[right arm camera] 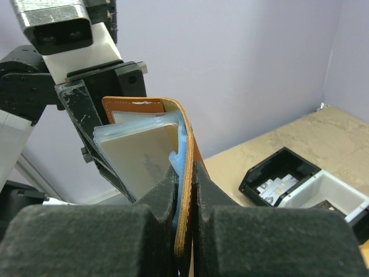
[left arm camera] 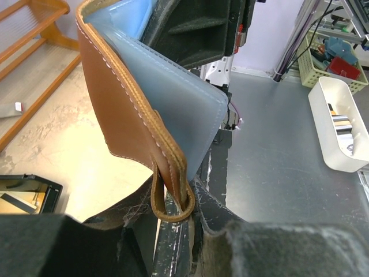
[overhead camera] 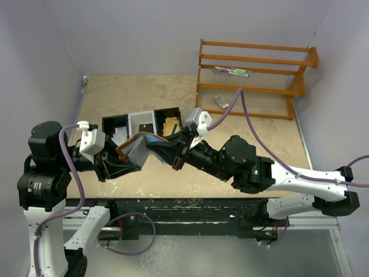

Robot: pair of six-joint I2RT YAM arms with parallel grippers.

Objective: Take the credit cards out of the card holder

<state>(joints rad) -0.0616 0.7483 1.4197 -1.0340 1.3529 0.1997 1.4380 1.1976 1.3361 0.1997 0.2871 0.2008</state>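
Right gripper (right arm camera: 184, 173): closed tight, pinching one leather wall of the card holder (left arm camera: 124, 109).
Left gripper (left arm camera: 173, 228): jaws slightly parted around the holder's lower corner; I cannot tell whether they grip it.
Card holder: folded open, between my two grippers.
Clear plastic sleeves: inside, just left of my right fingers.

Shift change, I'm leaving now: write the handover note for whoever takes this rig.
Grippers: right gripper has its jaws shut on the card holder, held in the air; left gripper is at the holder's tab end, grip unclear.
Cards: none made out, only pale plastic sleeves in the holder.
Done: holder up and spread open.
Left: pull the cards out.
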